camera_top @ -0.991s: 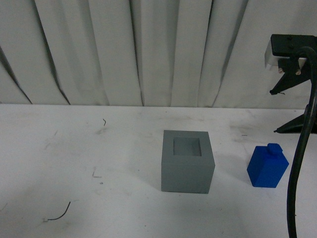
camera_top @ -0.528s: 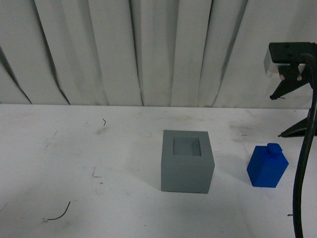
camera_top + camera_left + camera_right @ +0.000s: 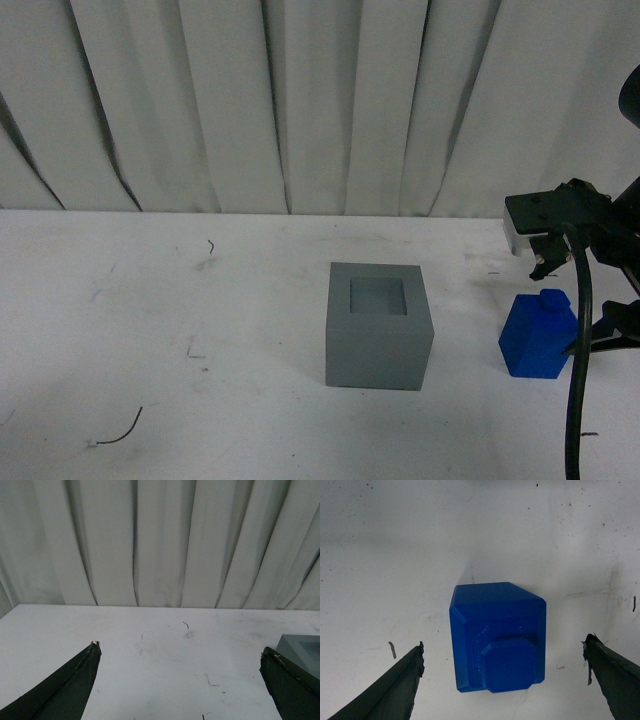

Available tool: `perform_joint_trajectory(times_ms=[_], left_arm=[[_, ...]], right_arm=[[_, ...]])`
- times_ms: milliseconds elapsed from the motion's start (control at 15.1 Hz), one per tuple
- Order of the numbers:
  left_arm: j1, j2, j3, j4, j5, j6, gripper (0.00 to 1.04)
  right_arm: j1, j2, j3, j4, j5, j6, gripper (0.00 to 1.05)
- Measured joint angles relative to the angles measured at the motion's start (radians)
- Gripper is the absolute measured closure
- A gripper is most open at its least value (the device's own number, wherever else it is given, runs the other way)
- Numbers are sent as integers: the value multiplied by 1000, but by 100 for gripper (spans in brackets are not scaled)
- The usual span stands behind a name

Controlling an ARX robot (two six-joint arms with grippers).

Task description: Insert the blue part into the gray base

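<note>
My left gripper (image 3: 177,680) hangs idle, fingers spread, over the bench (image 3: 150,300) left of the gray base (image 3: 380,325), which stands mid-bench with its recess bare; the blue part (image 3: 540,335) stands upright nearer the right edge, apart from it. I judge this the reach to grasp: my right gripper (image 3: 503,645) is above the blue part, fingers wide, one each side, touching nothing, so next I lower and close on its flat sides

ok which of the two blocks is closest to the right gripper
The blue part, with the knob on top: it shows between the open jaws of the right gripper; the gray base stands apart.
</note>
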Motion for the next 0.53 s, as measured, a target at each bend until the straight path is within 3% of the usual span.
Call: perform_joint_trajectory(times_ms=[528], left_arm=[[0,0,0,0,0,0,7]], right_arm=[[5,40,-7,39,0,1,6]])
